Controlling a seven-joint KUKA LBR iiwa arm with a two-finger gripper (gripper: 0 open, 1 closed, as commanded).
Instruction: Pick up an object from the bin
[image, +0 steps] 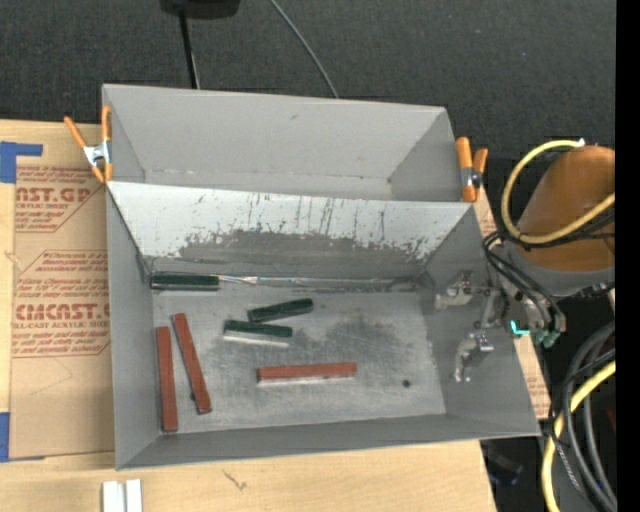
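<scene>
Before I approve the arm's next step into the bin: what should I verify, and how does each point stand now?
1. Gripper above a thing: not ok, it hangs by the bin's right wall.
2. Nearest red-brown bar lying free: ok.
3. Way to it unblocked: ok, only a dark speck between.
4. Two green sticks apart: cannot tell.
5. Leftmost red-brown bar off the wall: not ok.

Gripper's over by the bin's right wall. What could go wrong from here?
1. The gripper hangs over the bin's sloping right wall; going straight down may hit metal.
2. The nearest thing, the red-brown bar, lies flat on the floor, so a grasp could slip off it.
3. The dark green sticks and pale stick lie close together; taking one may drag the others.
</scene>
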